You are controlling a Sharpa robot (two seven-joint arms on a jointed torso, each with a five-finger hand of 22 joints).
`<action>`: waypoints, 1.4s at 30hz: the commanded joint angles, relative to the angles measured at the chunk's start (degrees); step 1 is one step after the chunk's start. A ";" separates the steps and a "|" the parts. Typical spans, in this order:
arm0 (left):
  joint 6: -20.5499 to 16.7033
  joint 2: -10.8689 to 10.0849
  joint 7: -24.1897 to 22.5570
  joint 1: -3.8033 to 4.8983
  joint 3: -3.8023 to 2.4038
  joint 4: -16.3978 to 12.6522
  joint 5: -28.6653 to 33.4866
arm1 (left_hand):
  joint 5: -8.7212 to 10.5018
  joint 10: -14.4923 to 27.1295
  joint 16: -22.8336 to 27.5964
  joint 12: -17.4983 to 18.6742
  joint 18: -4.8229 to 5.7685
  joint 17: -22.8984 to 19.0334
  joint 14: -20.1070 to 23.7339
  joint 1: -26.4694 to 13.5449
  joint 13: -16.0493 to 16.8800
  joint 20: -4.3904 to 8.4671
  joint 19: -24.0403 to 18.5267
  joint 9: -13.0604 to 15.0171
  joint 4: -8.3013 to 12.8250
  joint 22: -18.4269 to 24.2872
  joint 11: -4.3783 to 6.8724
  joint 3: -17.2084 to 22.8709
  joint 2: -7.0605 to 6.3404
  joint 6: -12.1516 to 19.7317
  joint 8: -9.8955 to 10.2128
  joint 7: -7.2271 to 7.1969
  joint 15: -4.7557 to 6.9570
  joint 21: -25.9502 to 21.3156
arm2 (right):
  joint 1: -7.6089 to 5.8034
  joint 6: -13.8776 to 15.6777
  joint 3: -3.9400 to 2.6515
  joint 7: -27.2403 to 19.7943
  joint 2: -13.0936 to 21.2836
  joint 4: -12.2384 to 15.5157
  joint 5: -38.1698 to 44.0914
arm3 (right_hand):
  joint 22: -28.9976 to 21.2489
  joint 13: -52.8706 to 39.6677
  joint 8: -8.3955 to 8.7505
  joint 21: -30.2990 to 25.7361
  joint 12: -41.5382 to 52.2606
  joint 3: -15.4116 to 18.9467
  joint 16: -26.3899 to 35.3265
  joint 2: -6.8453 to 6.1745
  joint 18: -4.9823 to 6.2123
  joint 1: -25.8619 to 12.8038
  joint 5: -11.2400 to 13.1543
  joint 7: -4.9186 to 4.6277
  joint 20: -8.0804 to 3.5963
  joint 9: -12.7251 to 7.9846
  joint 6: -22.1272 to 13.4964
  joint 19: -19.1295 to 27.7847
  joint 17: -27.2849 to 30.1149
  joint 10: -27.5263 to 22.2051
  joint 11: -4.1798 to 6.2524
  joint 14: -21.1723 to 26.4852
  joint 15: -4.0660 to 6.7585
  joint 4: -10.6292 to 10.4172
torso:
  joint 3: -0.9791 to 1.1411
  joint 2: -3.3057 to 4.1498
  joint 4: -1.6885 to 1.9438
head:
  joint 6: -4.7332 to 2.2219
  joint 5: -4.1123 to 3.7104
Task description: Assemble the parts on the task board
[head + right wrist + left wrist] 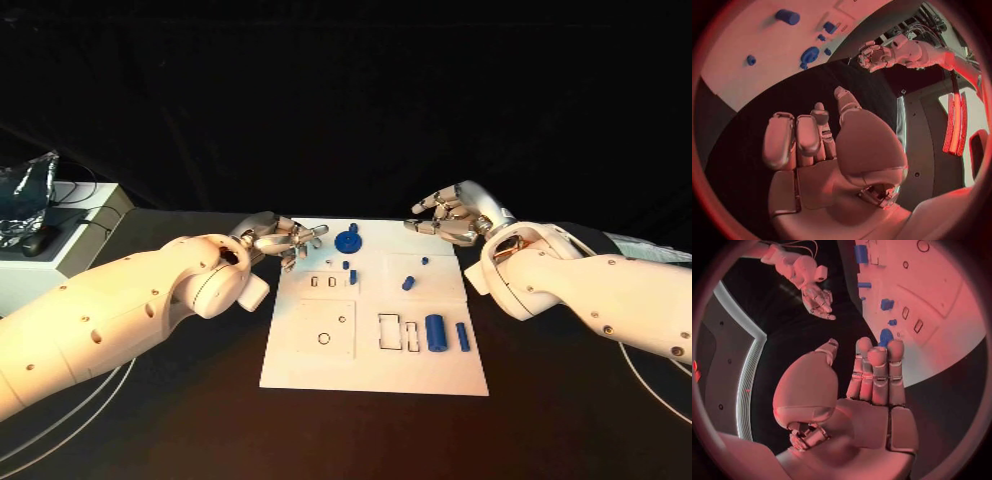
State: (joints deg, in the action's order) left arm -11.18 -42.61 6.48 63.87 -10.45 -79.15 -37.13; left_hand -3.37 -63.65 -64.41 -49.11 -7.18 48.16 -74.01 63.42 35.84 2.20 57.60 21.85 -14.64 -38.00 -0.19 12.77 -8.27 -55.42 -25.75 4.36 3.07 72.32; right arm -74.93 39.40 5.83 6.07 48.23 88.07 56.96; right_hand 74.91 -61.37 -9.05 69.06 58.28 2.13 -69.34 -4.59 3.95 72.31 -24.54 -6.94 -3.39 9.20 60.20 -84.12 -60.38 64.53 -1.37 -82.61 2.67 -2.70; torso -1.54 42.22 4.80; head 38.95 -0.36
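The white task board [375, 370] lies in the middle of the black table. On its far part sits a round blue part [348, 241], with a few small blue pieces [408, 283] nearer the middle. A thick blue cylinder [436, 332] and a thin blue rod [463, 336] lie at its right side beside rectangular slots. My left hand [274, 237] hovers at the board's far left corner, fingers stretched out, holding nothing; the left wrist view shows that hand [873, 385] before the board [942, 315]. My right hand [454, 213] hangs beyond the far right corner, fingers loosely bent and holding nothing.
A white box [72, 240] with a shiny object [29, 200] on it stands at the table's far left. Cables [72, 410] loop on the table by the left arm, and another [649, 385] runs under the right arm.
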 commanded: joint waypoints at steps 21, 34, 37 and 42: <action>16.24 13.91 24.33 7.05 6.04 11.61 -22.01 | 0.12 -2.09 -5.37 -1.59 0.54 10.35 -4.84 -2.02 3.65 0.51 8.26 14.34 -1.29 -15.58 1.43 5.45 -2.76 -0.42 -0.62 -1.52 1.01 4.94 | -0.68 -4.67 -0.02 -1.39 1.03 -2.47 -6.61 | 9.67 -1.26 1.84 0.57 0.76 0.25 -0.52 0.68 0.24 -0.34 -1.68 -0.15 -0.16 1.48 -0.60 -1.98 -0.68 0.55 0.00 -0.09 0.09 0.47 | 1.10 -0.86 -0.85 | 1.19 0.71; 19.60 16.64 24.89 7.49 6.15 13.62 -22.27 | 0.14 -2.13 -4.98 -1.16 0.62 10.82 -4.79 -2.18 4.06 0.40 8.53 16.07 -1.19 -17.33 1.43 5.52 -3.23 -1.08 1.10 -1.55 0.99 4.22 | -0.82 -4.79 -0.02 -0.96 0.87 -2.76 -6.43 | 9.67 -1.26 1.84 0.57 0.76 0.25 -0.52 0.68 0.24 -0.34 -1.68 -0.15 -0.16 1.48 -0.60 -1.98 -0.68 0.55 0.00 -0.09 0.09 0.47 | 0.85 -0.83 -0.77 | 1.56 0.44; 19.88 16.88 24.93 7.52 6.15 13.87 -22.28 | 0.15 -2.14 -5.03 -1.14 0.62 10.90 -4.83 -2.26 4.07 0.40 8.55 16.11 -1.26 -17.42 1.43 5.42 -3.31 -1.07 1.17 -1.55 0.99 4.20 | -0.83 -4.81 -0.02 -0.90 0.86 -2.78 -6.41 | 9.66 -1.37 2.12 0.56 0.67 0.27 -0.50 0.69 0.27 -0.43 -1.74 -0.14 -0.13 1.71 -0.51 -1.97 -0.74 0.55 0.00 -0.08 0.08 0.43 | 0.79 -0.86 -0.69 | 1.62 0.40; 20.59 17.40 24.99 7.55 6.16 14.46 -22.31 | 0.14 -2.13 -5.08 -1.14 0.63 11.00 -4.84 -1.83 4.13 0.40 8.59 16.27 -1.03 -17.66 1.44 5.46 -3.12 -1.16 1.30 -1.56 0.98 4.11 | -0.85 -4.88 -0.02 -0.86 0.82 -2.76 -6.39 | 9.66 -1.37 2.12 0.56 0.67 0.27 -0.50 0.69 0.27 -0.43 -1.74 -0.14 -0.13 1.71 -0.51 -1.97 -0.74 0.55 0.00 -0.08 0.08 0.43 | 0.74 -0.82 -0.70 | 1.64 0.40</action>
State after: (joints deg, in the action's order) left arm 7.25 -25.57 31.13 71.31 -4.27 -64.82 -59.05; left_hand -3.37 -65.46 -69.55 -50.37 -7.51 59.08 -78.52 61.32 39.90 2.56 65.85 38.07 -15.73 -55.60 1.31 18.20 -11.27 -56.20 -24.70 2.66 3.99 76.61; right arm -75.74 35.37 5.84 5.24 49.10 85.28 50.39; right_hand 74.94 -62.69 -7.06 69.48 58.88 2.28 -69.57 -4.30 3.95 72.01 -25.95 -6.82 -3.38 10.86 59.69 -84.11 -61.07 64.56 -1.40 -82.61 2.66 -2.54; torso -0.76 41.39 4.10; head 40.55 0.02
